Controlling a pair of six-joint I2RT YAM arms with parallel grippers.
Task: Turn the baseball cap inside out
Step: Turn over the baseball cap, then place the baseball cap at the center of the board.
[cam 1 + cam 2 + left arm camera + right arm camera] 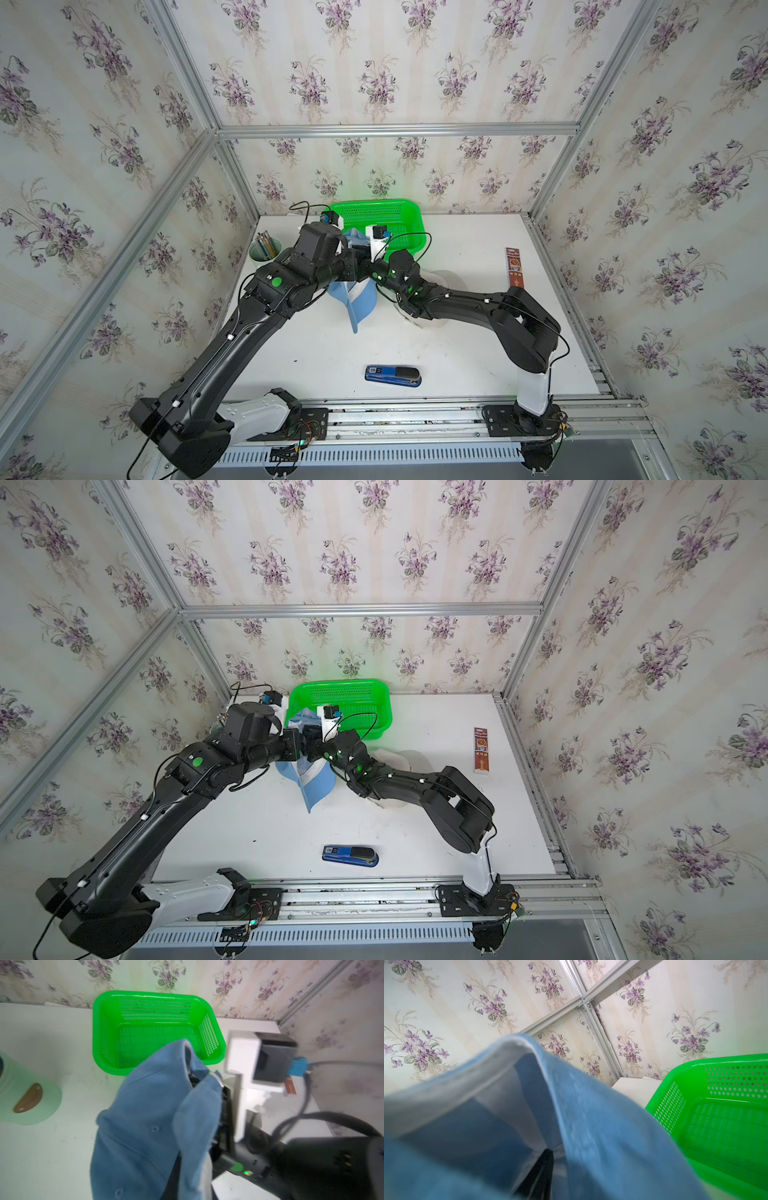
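Both top views show the baseball cap (354, 301) held up over the table (457, 353), at 12 o'clock from the stapler (392, 376), with its crown draped over both grippers and its brim hanging. The risk, as I judge it, is that loose cloth slides off and drops, perhaps into the green basket (399, 216) at 1 o'clock, or that the close wrists knock. The left gripper (351, 255) and right gripper (368, 259) meet nose to nose, elbows out. The left's jaws are barely open, but fabric hides the right's, so I cannot tell their width.
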